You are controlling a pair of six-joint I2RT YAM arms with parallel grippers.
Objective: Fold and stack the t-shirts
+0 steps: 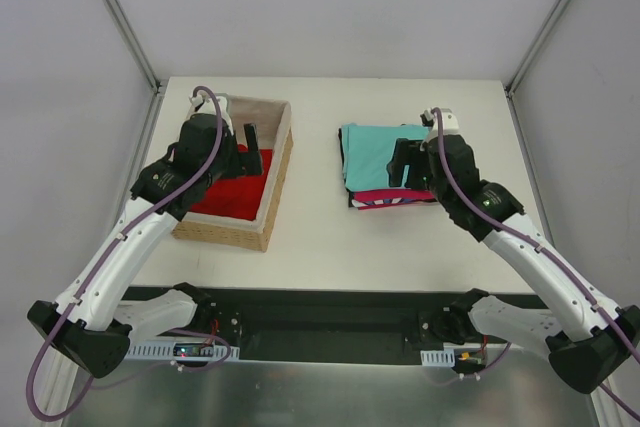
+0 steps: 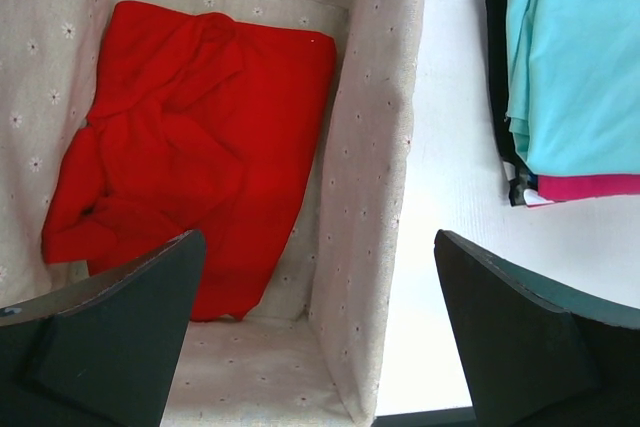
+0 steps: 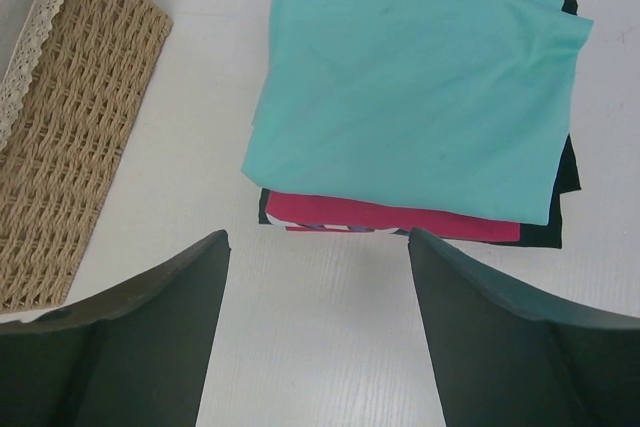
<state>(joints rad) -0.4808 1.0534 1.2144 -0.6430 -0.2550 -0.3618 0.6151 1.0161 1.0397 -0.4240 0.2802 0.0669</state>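
A crumpled bright red t-shirt (image 2: 190,147) lies inside the lined wicker basket (image 2: 370,197). My left gripper (image 2: 318,237) hovers open over the basket's right wall, holding nothing. To the right on the table is a folded stack: a teal t-shirt (image 3: 420,87) on top, a magenta-pink one (image 3: 400,215) under it, a striped edge (image 3: 330,229) and a black one (image 3: 568,172) below. My right gripper (image 3: 318,237) is open and empty above the stack. From above, the left gripper (image 1: 250,142) is over the red t-shirt (image 1: 235,192) and the right gripper (image 1: 405,162) over the teal t-shirt (image 1: 370,152).
The basket (image 1: 228,235) stands at the table's left side, its woven side (image 3: 70,127) showing in the right wrist view. White table (image 1: 330,247) lies between basket and stack. Grey walls and metal frame posts surround the table.
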